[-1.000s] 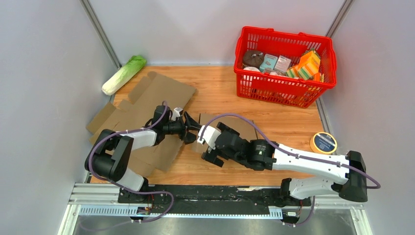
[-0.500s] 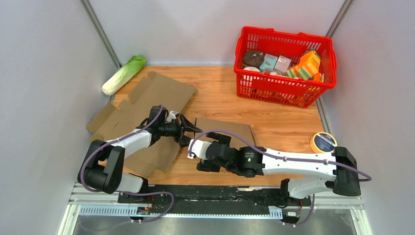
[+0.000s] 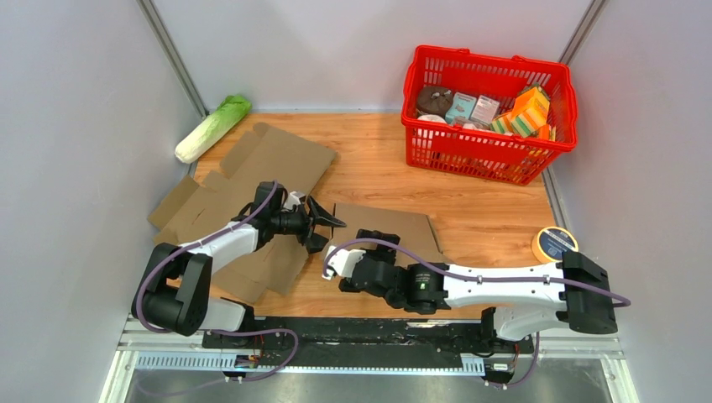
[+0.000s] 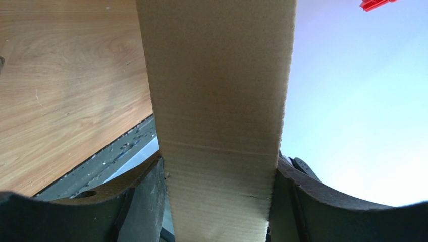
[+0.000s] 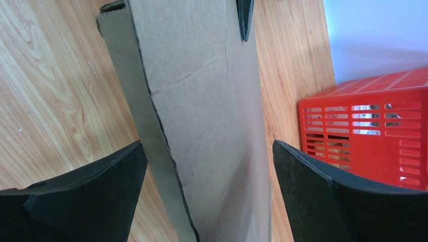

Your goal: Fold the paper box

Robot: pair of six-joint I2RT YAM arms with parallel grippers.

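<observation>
A red plastic basket (image 3: 470, 155) stood at the far right of the wooden table (image 3: 378, 159), close to the grey wall (image 3: 336, 50). Inside it lay orange-and-green packs (image 3: 527, 113), a brown round thing (image 3: 434, 99) and two small boxes (image 3: 461, 107). A long green-and-white cabbage (image 3: 212, 128) lay in the far left corner. A round yellow tin with a dark blue top (image 3: 555, 244) sat at the table's right edge, well apart from the basket.

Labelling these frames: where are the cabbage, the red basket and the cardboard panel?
cabbage (image 3: 210, 129): top view, its pale stalk.
red basket (image 3: 479, 155): top view, its front wall.
cardboard panel (image 5: 202, 111): right wrist view, its flat face.
</observation>
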